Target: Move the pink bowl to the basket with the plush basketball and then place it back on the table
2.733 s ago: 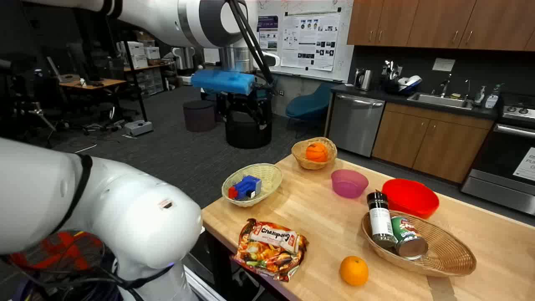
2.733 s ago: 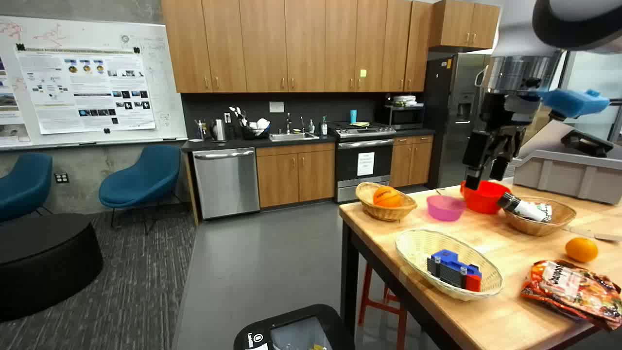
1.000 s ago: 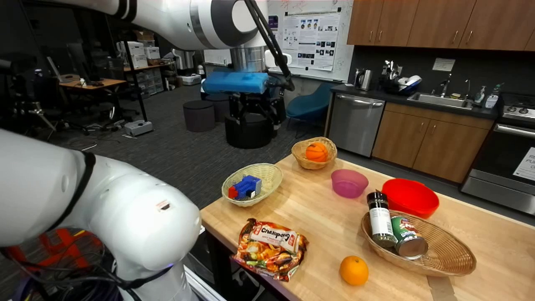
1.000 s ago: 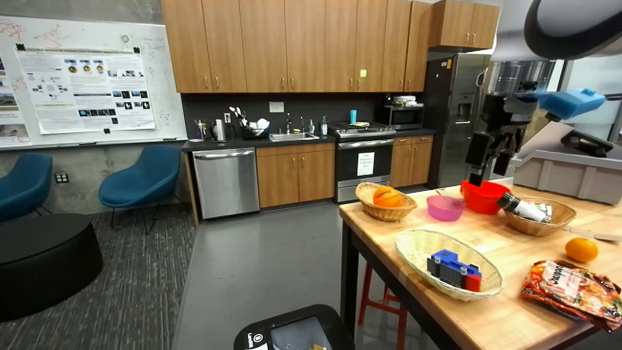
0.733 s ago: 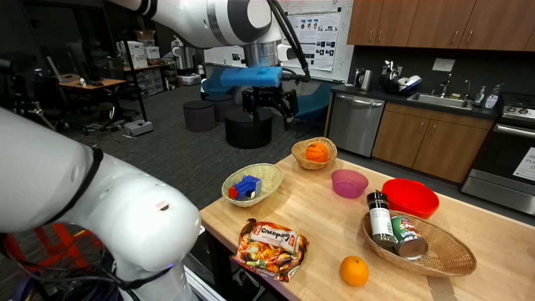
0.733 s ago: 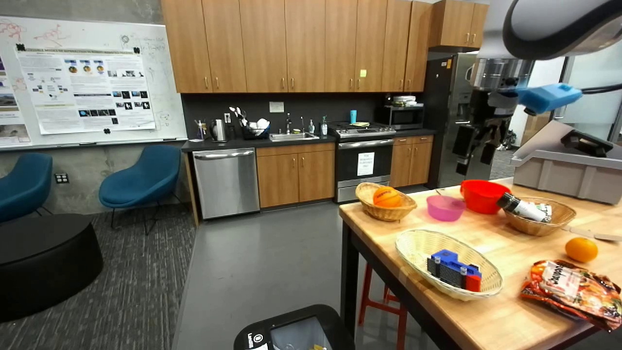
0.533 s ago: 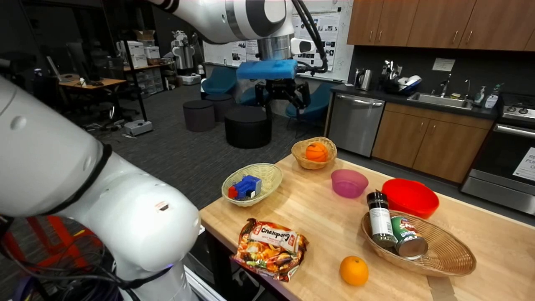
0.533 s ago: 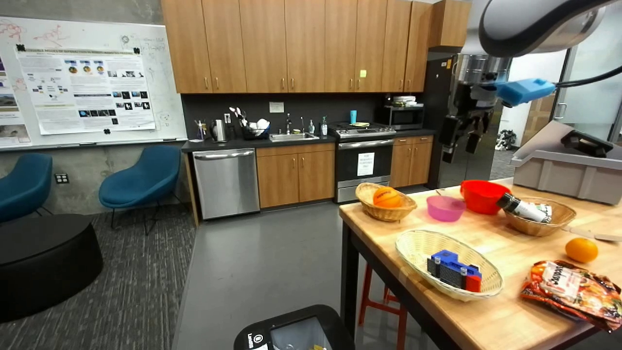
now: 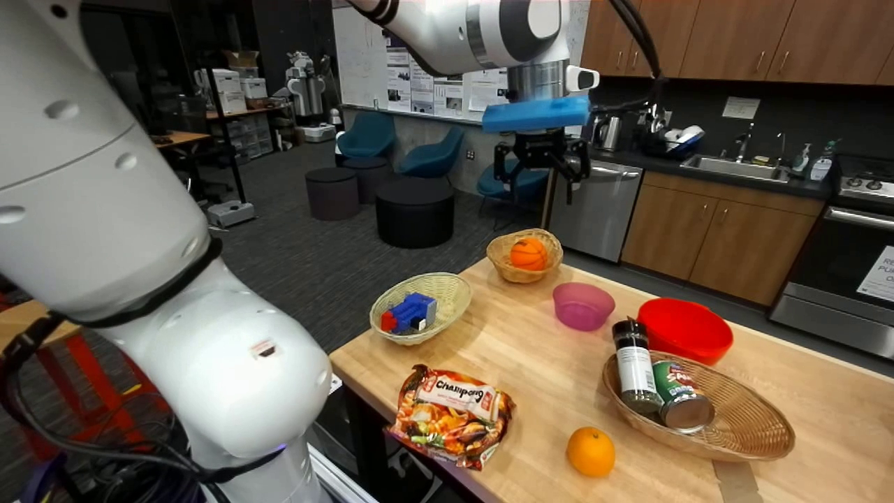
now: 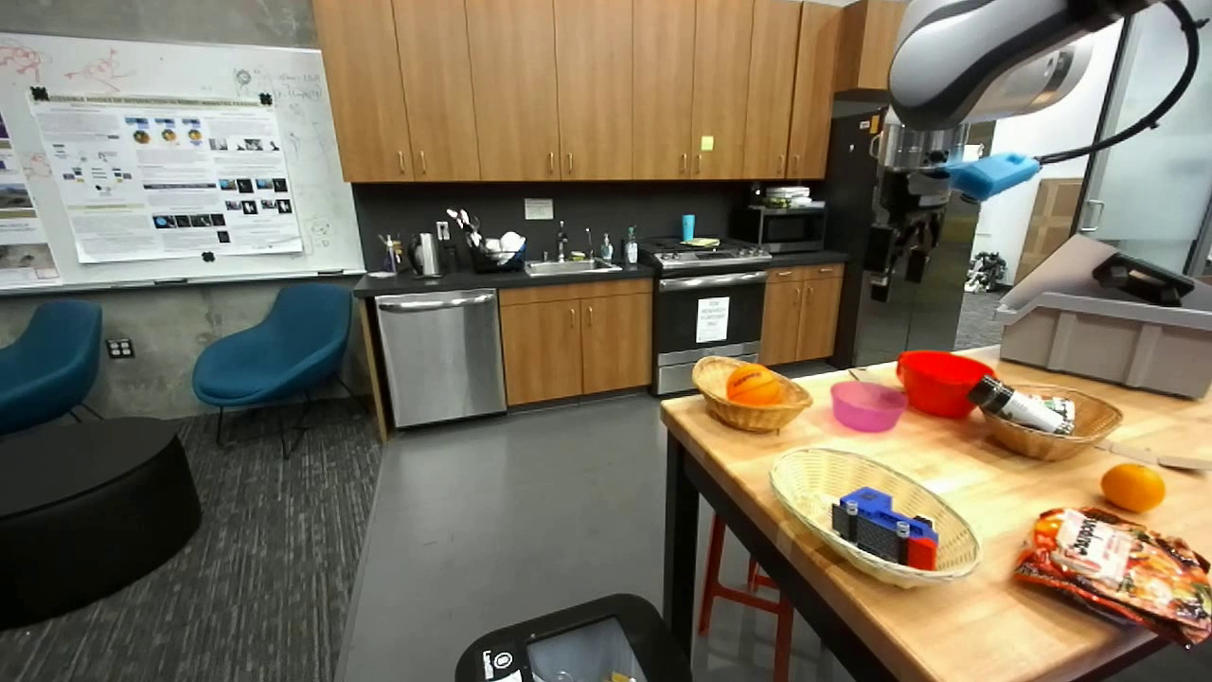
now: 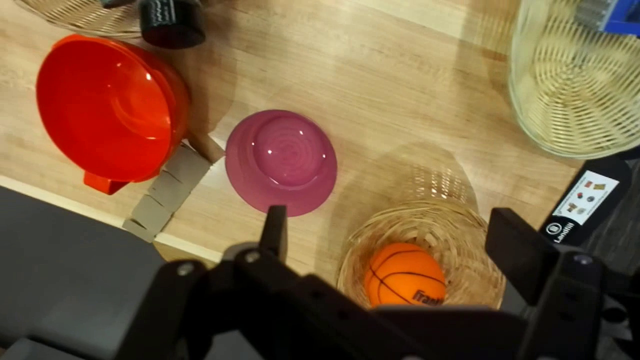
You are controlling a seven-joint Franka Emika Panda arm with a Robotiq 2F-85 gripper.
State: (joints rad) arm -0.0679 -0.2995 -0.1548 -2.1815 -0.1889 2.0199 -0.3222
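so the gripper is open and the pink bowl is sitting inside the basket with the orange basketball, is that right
Not quite: the pink bowl is not inside the basket. The wrist view shows it on the table, apart from that basket, which does hold the orange basketball. The gripper is open, as you say.

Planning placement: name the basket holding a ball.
The small wicker basket cradling the orange basketball; the pale basket holds a blue toy, the long basket a can and shaker.
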